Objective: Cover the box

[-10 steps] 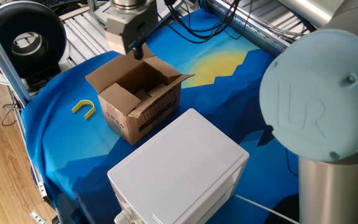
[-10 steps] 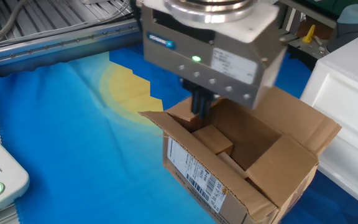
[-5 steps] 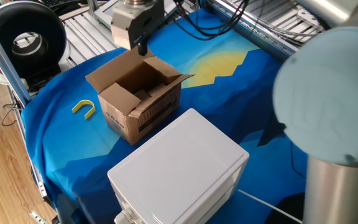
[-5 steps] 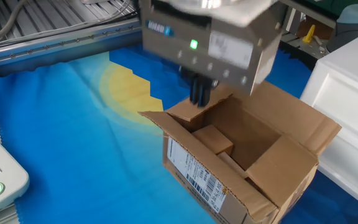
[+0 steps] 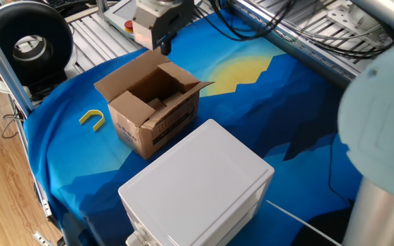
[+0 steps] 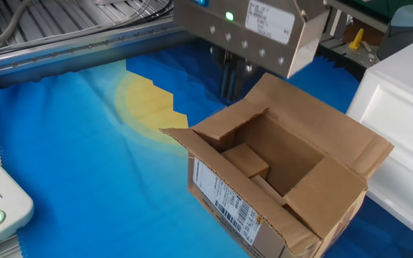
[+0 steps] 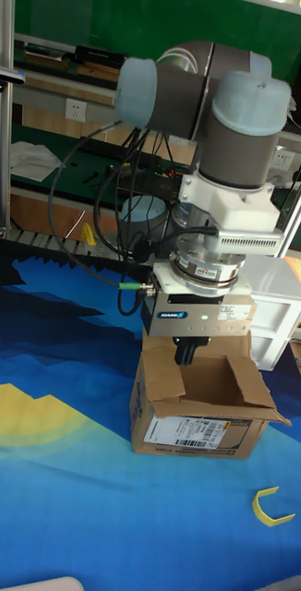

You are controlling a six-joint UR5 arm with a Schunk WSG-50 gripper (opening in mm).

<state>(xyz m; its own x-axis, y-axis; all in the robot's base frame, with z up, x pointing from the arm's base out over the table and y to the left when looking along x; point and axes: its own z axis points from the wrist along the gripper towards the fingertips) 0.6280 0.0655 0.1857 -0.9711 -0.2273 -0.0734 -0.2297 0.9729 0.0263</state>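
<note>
Box [image 5: 152,109] mid-frame, flaps open. Gripper [image 5: 164,45] above its rear flap, fingers together, holding nothing.

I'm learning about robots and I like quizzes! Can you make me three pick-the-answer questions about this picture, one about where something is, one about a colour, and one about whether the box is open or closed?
1. Where is the gripper?
A. over the box's far edge
B. on the white box
C. beside the yellow hook

2. What colour is the small curved hook on the cloth?
A. red
B. yellow
C. green

3. How is the box now?
A. taped shut
B. crushed flat
C. open, flaps up

Answers:
1 A: the fingers hang by the far flap.
2 B: it is yellow against the blue cloth.
3 C: the box's inside shows.
</note>
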